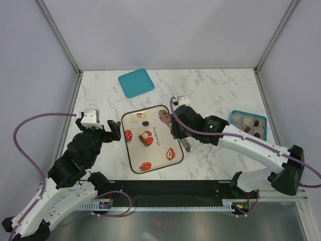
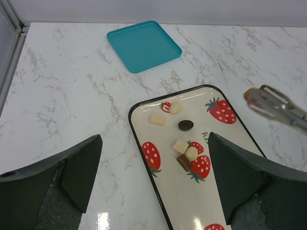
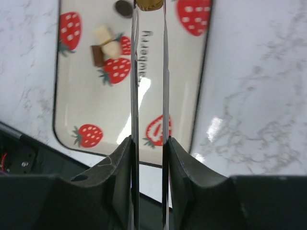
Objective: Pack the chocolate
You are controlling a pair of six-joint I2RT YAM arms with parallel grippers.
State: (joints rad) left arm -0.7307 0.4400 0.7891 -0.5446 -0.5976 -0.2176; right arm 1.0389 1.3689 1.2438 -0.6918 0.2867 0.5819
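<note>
Small chocolate pieces lie on the far half of a cream tray [image 1: 159, 163] with strawberry prints: a dark round [image 2: 185, 125], a cream square [image 2: 157, 120], a cream round [image 2: 175, 108], and a close cluster of three [image 2: 186, 154]. My right gripper [image 3: 148, 143] is shut on metal tongs [image 3: 135, 72]. The tong tips pinch a tan chocolate piece [image 3: 149, 4] above the tray's far right corner [image 1: 164, 116]. My left gripper [image 2: 153, 163] is open and empty, hovering over the tray's left edge [image 1: 106, 131].
A teal box [image 1: 234, 116] holding several chocolates stands at the right of the table. Its teal lid [image 1: 136, 83] lies flat at the back, beyond the tray. The tray reaches close to the table's near edge.
</note>
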